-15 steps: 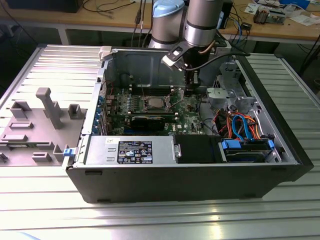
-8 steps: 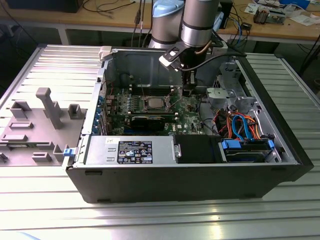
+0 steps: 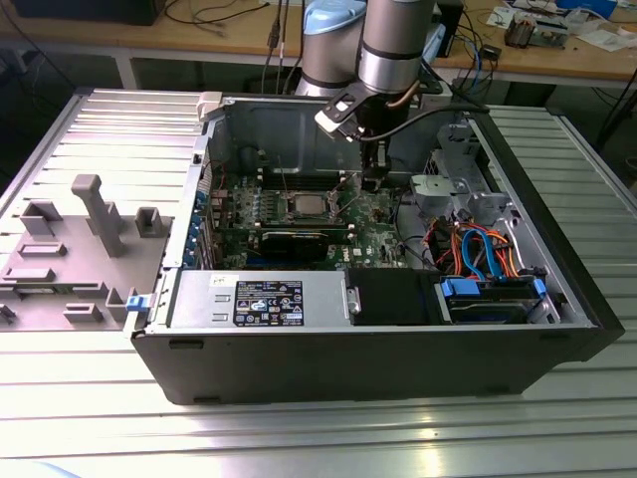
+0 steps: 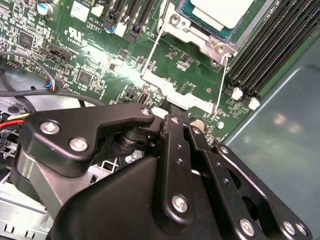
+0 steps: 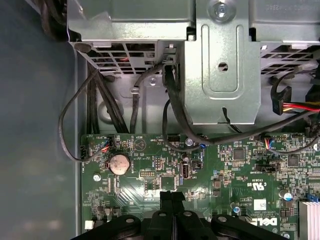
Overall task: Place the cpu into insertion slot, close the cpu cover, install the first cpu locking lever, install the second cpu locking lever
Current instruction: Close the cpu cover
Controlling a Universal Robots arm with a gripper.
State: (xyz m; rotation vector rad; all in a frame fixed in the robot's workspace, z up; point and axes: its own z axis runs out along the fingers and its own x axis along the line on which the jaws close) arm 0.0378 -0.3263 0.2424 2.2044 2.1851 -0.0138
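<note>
Gripper pressed together, nothing pinched; low over motherboard inside pc case. Tips right at near edge of cpu cover, contact unclear. Cover flipped open toward gripper, off insertion slot. Cpu already seated in slot, silver top up; in exterior view, on exterior view's left of gripper.

Black computer case, coin battery
</note>
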